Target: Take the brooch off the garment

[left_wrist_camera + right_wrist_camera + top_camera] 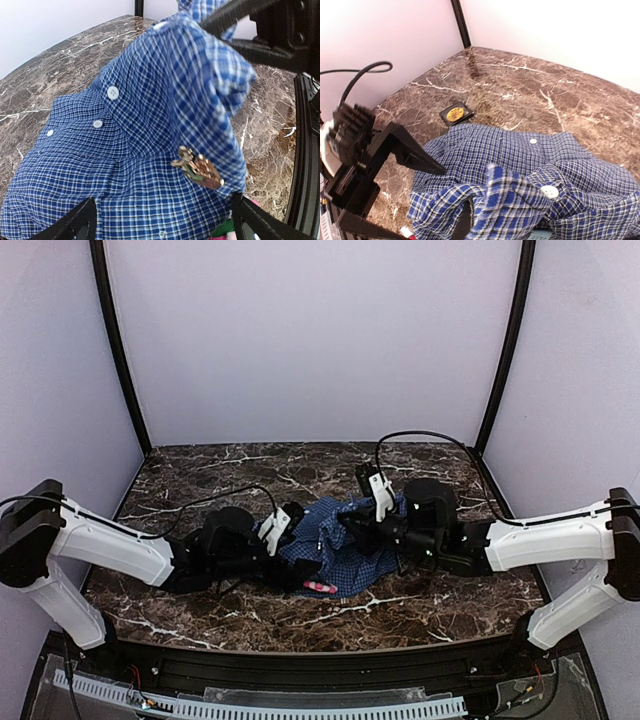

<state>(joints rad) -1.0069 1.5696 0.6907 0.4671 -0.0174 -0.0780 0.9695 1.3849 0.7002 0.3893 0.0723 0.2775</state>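
Brooch pinned on the shirt, which lies bunched mid-worktop.
We see the left fingers spread wide, the gold brooch between them; the right fingers are pressed together, pinching up a fold of cloth above it.

You will find the garment at the centre of the bench. The brooch sits on a fold of it. The left pincer stands at its left side and the right pincer at its right.
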